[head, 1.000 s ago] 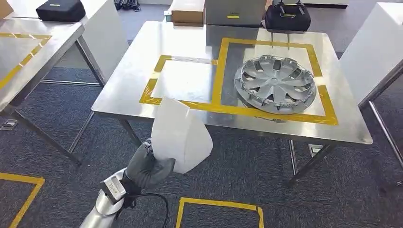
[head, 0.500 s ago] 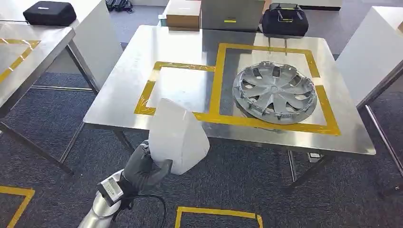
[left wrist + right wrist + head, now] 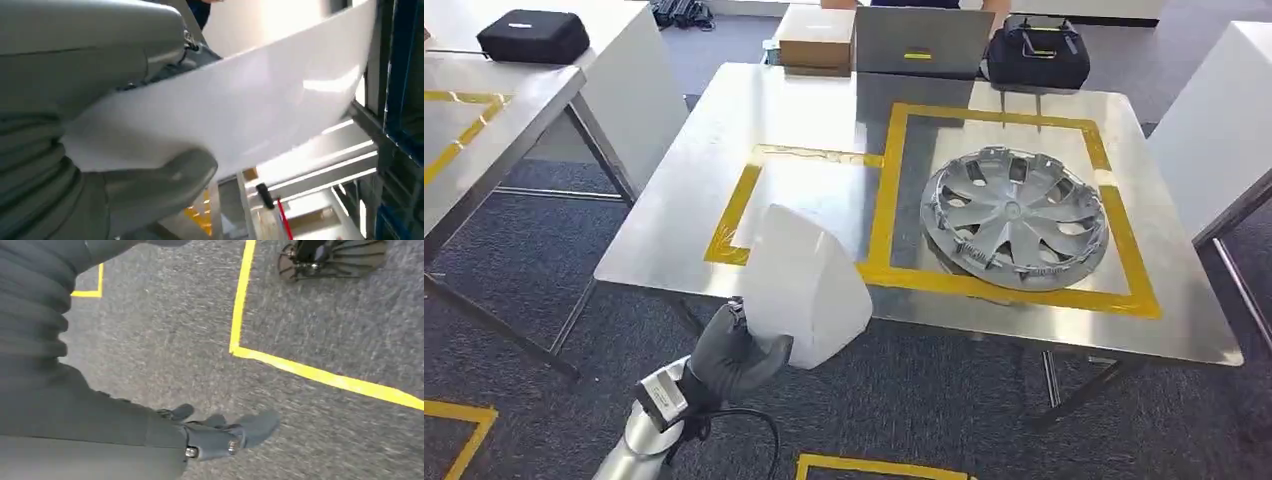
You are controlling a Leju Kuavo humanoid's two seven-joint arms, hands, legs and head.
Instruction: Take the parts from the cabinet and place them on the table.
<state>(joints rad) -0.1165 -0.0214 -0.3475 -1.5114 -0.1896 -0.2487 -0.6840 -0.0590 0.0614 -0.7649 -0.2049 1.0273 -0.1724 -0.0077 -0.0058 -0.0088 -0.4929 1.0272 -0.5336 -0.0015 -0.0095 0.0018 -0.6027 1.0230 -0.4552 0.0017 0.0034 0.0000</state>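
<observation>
While a black case (image 3: 533, 36) sits on the white cabinet at far left, beside a steel side table (image 3: 474, 130) marked with yellow tape, the left hand (image 3: 729, 352) grips a white curved part (image 3: 802, 284) from below, holding it upright in front of the near edge of the main steel table (image 3: 684, 190). From the left wrist camera, the thick thumb (image 3: 160, 182) presses the part's (image 3: 240, 105) glossy face. Above the part lies a small taped square (image 3: 742, 195), and to its right a larger taped square (image 3: 1126, 240) frames a silver wheel cover (image 3: 1014, 215) lying flat. Along the far edge stand a cardboard box (image 3: 816, 38), a grey panel (image 3: 924, 40) and a black bag (image 3: 1038, 55). Farther right, the right hand (image 3: 225, 435) hangs over grey carpet (image 3: 165, 335), its fingers loosely spread and holding nothing.
</observation>
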